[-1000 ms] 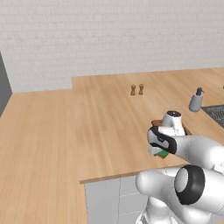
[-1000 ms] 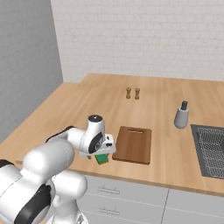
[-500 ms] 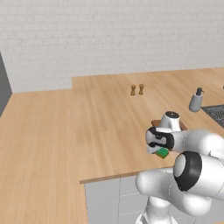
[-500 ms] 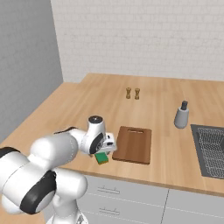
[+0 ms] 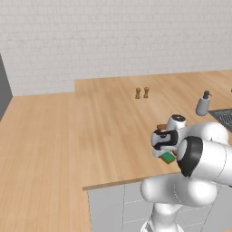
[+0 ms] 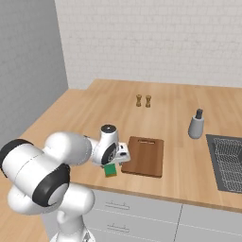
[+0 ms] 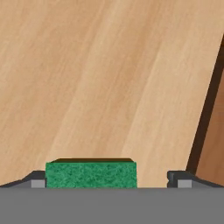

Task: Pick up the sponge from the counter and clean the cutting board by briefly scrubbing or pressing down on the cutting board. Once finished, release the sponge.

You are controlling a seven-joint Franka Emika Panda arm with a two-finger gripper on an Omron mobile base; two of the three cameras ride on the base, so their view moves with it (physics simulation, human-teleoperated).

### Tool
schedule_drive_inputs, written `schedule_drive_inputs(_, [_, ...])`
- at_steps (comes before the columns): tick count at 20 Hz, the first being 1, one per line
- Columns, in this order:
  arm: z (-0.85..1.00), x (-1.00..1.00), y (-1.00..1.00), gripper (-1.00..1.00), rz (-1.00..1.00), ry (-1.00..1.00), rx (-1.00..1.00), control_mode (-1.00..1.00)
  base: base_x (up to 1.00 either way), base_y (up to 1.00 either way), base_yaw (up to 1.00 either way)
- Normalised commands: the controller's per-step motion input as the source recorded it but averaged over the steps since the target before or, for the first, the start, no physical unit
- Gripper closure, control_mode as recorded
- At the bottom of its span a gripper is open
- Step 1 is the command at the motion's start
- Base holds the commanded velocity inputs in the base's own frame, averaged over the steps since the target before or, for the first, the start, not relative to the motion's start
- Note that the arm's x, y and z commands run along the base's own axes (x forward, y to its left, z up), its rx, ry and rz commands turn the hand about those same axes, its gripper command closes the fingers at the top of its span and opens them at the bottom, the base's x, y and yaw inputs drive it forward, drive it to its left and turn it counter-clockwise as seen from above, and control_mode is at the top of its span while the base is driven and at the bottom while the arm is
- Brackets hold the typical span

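The green sponge (image 6: 110,170) lies on the light-wood counter (image 6: 85,118) close to its front edge, just left of the dark reddish-brown cutting board (image 6: 144,156). My gripper (image 6: 113,165) points down right over the sponge. In the hand view the sponge (image 7: 90,175) sits between the two fingertips. The left fingertip (image 7: 37,180) is against it, while the right fingertip (image 7: 179,180) stands apart from it, so the gripper (image 7: 107,180) is open. The board's dark edge (image 7: 210,113) runs along the right. From the left base the sponge (image 5: 167,157) peeks out under the hand.
Two small wooden shakers (image 6: 143,100) stand at mid-counter. A grey soap dispenser (image 6: 196,124) stands beside the sink with its wire rack (image 6: 229,160) at the right. The counter's front edge (image 5: 122,182) drops off just beyond the sponge.
The arm's big joints have swung and the hand has shifted slightly while staying over the sponge. The sponge has been turned and nudged slightly; the board lies where it was.
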Motion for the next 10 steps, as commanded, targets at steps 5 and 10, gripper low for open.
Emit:
schedule_drive_inputs(5, [-0.22, 0.0, 0.0, -1.0, 0.02, 0.0, 0.0, -1.0, 0.0, 0.0, 0.0])
schedule_drive_inputs(10, [-0.34, -0.09, 0.0, -1.0, 0.0, 0.01, 0.0, -1.0, 0.0, 0.0, 0.0])
